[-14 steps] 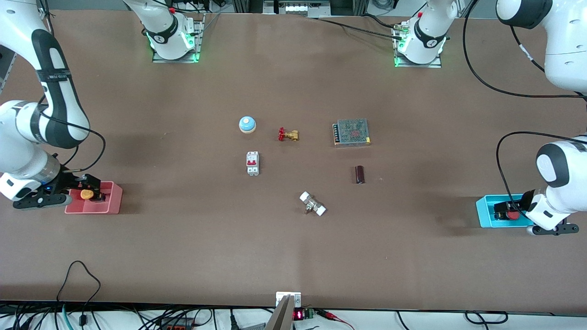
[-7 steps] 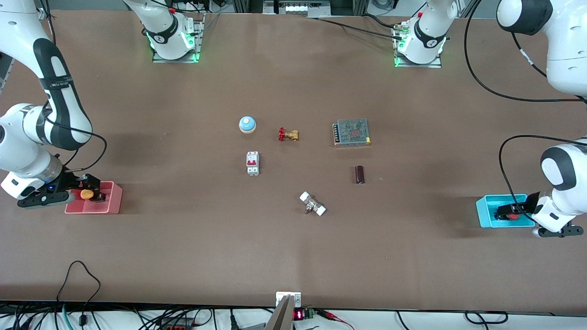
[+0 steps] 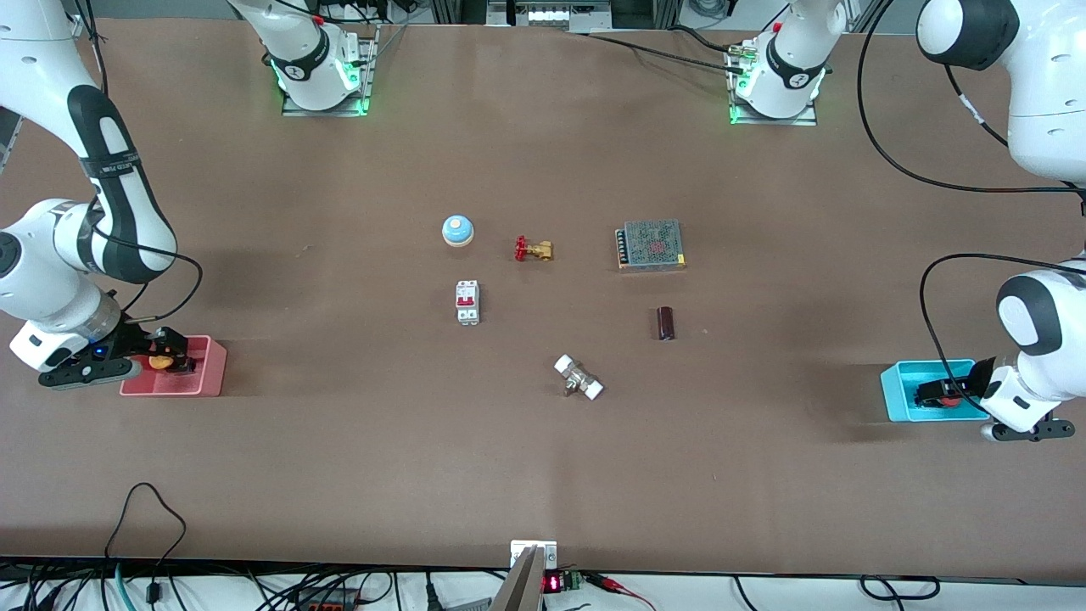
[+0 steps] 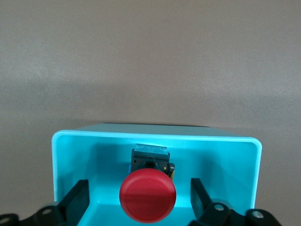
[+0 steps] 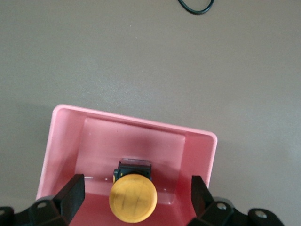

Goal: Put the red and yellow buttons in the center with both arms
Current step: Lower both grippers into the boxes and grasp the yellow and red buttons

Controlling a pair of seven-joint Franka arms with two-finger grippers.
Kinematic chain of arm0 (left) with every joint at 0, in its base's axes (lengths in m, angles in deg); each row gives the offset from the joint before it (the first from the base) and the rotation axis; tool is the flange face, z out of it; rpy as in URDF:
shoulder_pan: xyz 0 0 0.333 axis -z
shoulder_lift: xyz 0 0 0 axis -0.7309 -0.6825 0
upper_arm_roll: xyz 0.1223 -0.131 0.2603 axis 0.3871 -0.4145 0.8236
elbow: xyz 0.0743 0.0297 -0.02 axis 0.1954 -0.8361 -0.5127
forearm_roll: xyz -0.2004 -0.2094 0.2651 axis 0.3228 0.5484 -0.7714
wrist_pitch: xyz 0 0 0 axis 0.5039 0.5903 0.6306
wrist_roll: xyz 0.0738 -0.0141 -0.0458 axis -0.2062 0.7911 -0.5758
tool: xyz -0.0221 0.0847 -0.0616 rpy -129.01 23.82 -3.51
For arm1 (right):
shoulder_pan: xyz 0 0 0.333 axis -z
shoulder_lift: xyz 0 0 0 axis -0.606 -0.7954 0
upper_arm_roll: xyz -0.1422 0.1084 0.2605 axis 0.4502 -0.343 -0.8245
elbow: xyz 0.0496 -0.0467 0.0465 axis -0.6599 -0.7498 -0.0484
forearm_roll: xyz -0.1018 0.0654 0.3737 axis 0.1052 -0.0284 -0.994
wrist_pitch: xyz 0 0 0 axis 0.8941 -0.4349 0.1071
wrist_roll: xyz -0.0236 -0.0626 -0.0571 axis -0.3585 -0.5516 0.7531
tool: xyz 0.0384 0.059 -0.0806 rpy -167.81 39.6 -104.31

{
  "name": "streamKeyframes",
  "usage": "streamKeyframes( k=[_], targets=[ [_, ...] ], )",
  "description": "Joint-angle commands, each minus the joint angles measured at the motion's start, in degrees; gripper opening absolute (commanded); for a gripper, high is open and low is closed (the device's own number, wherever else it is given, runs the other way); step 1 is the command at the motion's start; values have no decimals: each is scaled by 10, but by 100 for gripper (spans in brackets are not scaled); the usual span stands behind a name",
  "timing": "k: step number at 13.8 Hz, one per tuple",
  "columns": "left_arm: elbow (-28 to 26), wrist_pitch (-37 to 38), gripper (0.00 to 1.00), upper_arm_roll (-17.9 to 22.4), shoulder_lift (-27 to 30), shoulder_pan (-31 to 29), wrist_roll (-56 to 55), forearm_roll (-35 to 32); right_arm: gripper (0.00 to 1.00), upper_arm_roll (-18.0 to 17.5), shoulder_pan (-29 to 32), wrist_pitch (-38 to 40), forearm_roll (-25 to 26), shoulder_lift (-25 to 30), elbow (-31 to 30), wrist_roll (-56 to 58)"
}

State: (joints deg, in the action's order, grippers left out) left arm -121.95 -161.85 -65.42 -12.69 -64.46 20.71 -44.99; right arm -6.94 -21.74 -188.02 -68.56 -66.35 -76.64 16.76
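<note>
The yellow button [image 3: 159,362] sits in a pink bin [image 3: 208,373] at the right arm's end of the table. My right gripper [image 3: 170,355] is open over it. In the right wrist view the fingers [image 5: 74,189] stand on either side of the yellow cap [image 5: 133,197], apart from it. The red button [image 3: 952,399] sits in a cyan bin [image 3: 898,392] at the left arm's end. My left gripper [image 3: 940,393] is open over it. In the left wrist view its fingers [image 4: 79,198] flank the red cap [image 4: 147,196] without touching.
In the middle of the brown table lie a blue dome bell [image 3: 457,230], a brass valve with a red handwheel [image 3: 533,249], a white circuit breaker [image 3: 467,302], a mesh-topped power supply [image 3: 650,244], a dark cylinder [image 3: 666,323] and a white-ended fitting [image 3: 579,378].
Both wrists have shifted slightly at their bins. The right gripper now covers more of the yellow button. Both buttons stay in their bins.
</note>
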Motion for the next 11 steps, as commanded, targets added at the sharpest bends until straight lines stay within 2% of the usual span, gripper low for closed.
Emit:
streamKeyframes(
  k=[1,3,4,8,11],
  targets=[
    [18,4,88,6,-9,4,21,13,100,-3,6,-18,8,-3,-5,8],
    [19,4,80,5,-9,4,21,11,100,-3,6,-20,8,-7,-5,8],
    [19,4,76,6,-9,4,21,11,96,-3,6,-20,8,-8,-4,8],
    [18,4,63,5,-9,5,21,10,60,-3,6,-20,8,-11,-3,28],
    [18,4,53,6,-9,6,21,10,39,-3,6,-20,8,-11,-3,30]
  ],
)
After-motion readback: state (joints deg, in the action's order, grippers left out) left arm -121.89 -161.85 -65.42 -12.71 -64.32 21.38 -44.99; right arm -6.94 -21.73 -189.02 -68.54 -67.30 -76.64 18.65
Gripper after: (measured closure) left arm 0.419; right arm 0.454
